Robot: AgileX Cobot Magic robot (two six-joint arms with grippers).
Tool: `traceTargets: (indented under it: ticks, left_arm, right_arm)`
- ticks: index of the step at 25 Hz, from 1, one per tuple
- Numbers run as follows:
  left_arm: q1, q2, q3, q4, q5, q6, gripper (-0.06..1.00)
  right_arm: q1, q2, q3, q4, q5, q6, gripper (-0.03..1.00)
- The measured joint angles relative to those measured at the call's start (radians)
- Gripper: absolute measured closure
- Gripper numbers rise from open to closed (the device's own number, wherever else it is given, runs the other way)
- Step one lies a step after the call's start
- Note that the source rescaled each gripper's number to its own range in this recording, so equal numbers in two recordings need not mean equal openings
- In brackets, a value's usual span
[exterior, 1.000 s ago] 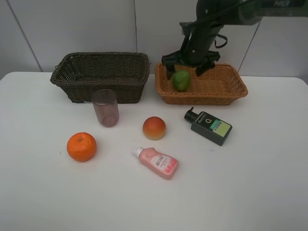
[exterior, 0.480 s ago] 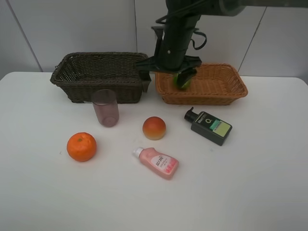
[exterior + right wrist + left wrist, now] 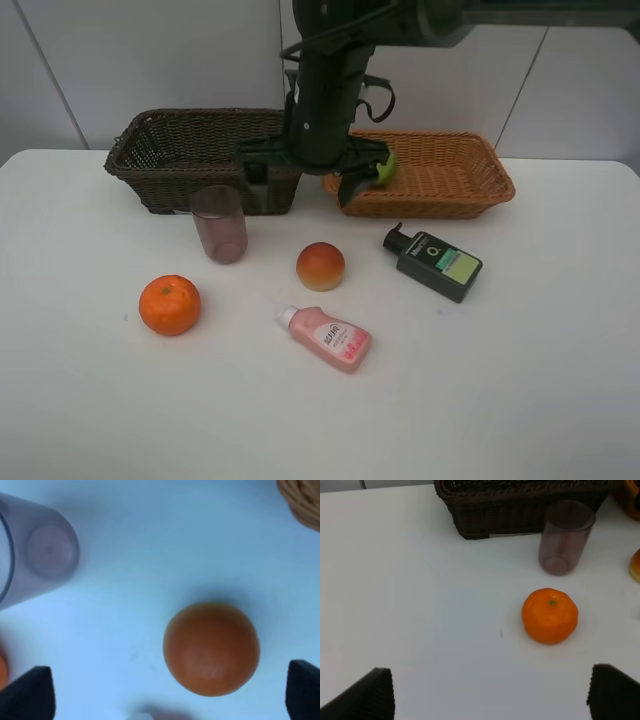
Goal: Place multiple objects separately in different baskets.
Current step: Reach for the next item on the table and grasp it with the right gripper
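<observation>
The green citrus fruit (image 3: pixel 385 167) lies in the light tan basket (image 3: pixel 450 190), partly hidden by my right arm. My right gripper (image 3: pixel 303 178) hangs open and empty in front of the gap between the tan basket and the dark brown basket (image 3: pixel 150 160). Below it in the right wrist view are the peach (image 3: pixel 211 649), between the open gripper (image 3: pixel 165 695) tips, and the purple cup, off to the upper left. On the table lie the orange (image 3: pixel 169 304), peach (image 3: pixel 320 266), pink squeeze bottle (image 3: pixel 325 338), pump bottle (image 3: pixel 435 262) and cup (image 3: pixel 219 224). My left gripper (image 3: pixel 490 700) is open, short of the orange (image 3: pixel 550 615).
The white table (image 3: pixel 540 380) ends at a pale wall behind the baskets. The dark basket (image 3: pixel 520 515) and the cup (image 3: pixel 565 537) stand beyond the orange in the left wrist view. A corner of the tan basket (image 3: pixel 302 500) shows in the right wrist view.
My right arm has swung left from over the tan basket, where the green citrus stays, to the gap between the baskets. The items on the table have not moved.
</observation>
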Motion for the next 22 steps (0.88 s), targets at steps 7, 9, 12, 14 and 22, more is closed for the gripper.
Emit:
traceTargets:
  ticks: [7, 9, 12, 14, 22]
  left_arm:
    - [0.000, 0.000, 0.000, 0.000, 0.000, 0.000, -0.06]
    - [0.000, 0.000, 0.000, 0.000, 0.000, 0.000, -0.06]
    - [0.000, 0.000, 0.000, 0.000, 0.000, 0.000, -0.06]
    - [0.000, 0.000, 0.000, 0.000, 0.000, 0.000, -0.06]
    - [0.000, 0.000, 0.000, 0.000, 0.000, 0.000, -0.06]
  right_arm:
    - [0.000, 0.000, 0.156, -0.003, -0.126, 0.101, -0.03]
    - [0.000, 0.000, 0.182, -0.005, -0.165, 0.136, -0.03]
    - [0.000, 0.000, 0.191, -0.021, -0.202, 0.182, -0.03]
    - [0.000, 0.002, 0.192, -0.027, -0.208, 0.199, -0.03]
    - [-0.013, 0.034, 0.192, -0.050, -0.209, 0.228, -0.03]
